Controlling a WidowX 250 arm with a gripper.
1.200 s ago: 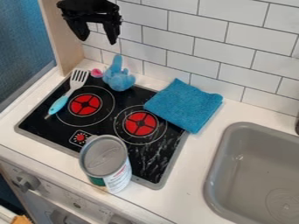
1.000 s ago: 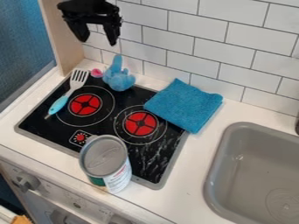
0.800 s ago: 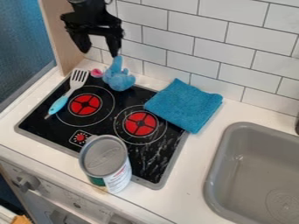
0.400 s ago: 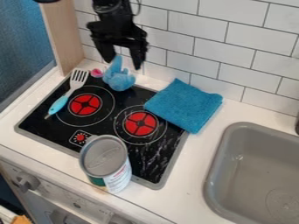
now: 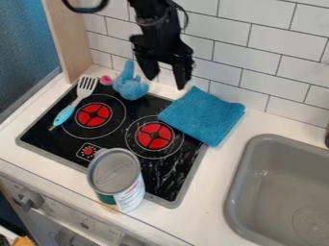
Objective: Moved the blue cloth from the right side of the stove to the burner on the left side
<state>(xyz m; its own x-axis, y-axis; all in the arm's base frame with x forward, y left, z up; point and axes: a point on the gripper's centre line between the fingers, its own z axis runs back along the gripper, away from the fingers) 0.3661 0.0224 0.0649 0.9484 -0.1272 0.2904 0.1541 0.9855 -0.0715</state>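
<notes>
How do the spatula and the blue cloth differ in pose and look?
The spatula has a narrow handle; the cloth is a broad folded pad. The spatula lies left of the plush toy, the cloth right of it. Both have blue on them.

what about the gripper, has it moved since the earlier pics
Yes, the gripper has moved right and down in the view, judged against the tiled wall: away from the wood panel, towards the cloth.

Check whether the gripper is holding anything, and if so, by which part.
Nothing held. The gripper is open above the back of the stove; the blue cloth lies at the stove's right edge.
</notes>
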